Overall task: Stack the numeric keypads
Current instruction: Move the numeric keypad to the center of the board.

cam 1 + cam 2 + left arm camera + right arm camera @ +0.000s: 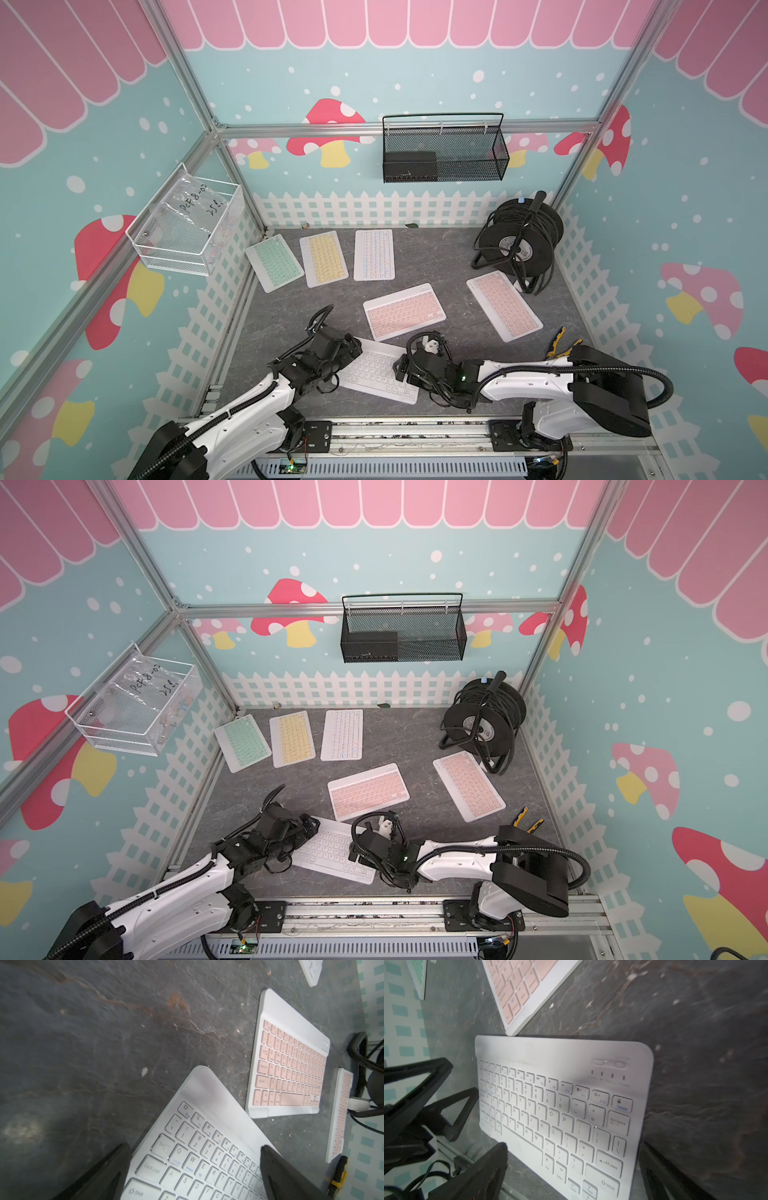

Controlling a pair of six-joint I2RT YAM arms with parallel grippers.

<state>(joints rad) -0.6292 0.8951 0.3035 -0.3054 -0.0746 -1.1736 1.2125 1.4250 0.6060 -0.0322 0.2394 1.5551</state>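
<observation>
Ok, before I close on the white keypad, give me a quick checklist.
1. Left gripper open: ok.
2. Right gripper open: ok.
3. White keypad lying flat, a gripper at each end: ok.
4. Fingers touching it: cannot tell.
5. Gap to the nearest pink keypad: cannot tell; its corner looks very close.
6. Stack started: not ok; no keypad lies on another.
</observation>
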